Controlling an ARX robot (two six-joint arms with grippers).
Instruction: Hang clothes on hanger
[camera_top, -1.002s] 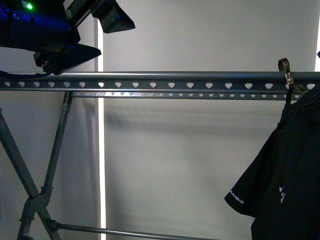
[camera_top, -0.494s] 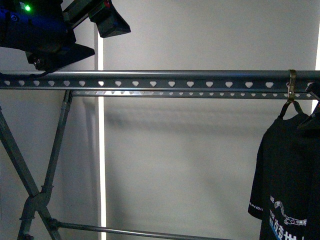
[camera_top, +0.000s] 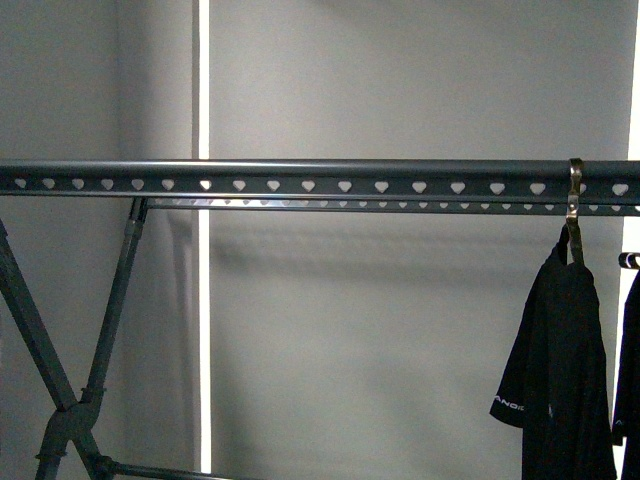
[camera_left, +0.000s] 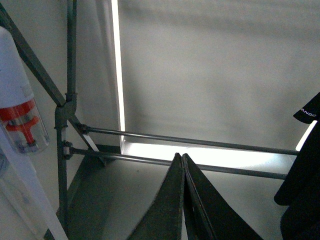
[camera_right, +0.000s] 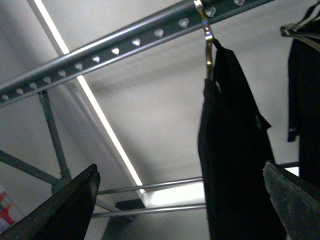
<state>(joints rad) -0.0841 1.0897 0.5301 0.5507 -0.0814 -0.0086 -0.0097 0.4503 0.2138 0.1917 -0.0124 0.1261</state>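
The black T-shirt (camera_top: 558, 370) hangs by its brass-coloured hook (camera_top: 575, 192) on the dark grey rail (camera_top: 300, 180) with heart-shaped holes, near the rail's right end. It hangs edge-on, with white sleeve text showing. Neither gripper is in the front view. In the right wrist view the shirt (camera_right: 230, 160) hangs from the hook (camera_right: 207, 30) on the rail (camera_right: 125, 45), beyond my open, empty right gripper (camera_right: 181, 167). My left gripper (camera_left: 182, 162) is shut and empty, low by the rack's lower bars (camera_left: 200, 144). The shirt's sleeve (camera_left: 306, 150) is at the edge of that view.
A second black garment (camera_top: 630, 380) hangs just right of the shirt; it also shows in the right wrist view (camera_right: 302, 75). Crossed grey legs (camera_top: 60, 400) stand at the left. A white bottle with red parts (camera_left: 20, 115) is near the legs. A grey wall lies behind.
The left arm has left the top left of the front view. The shirt has turned edge-on and hangs still, with its hook settled over the rail.
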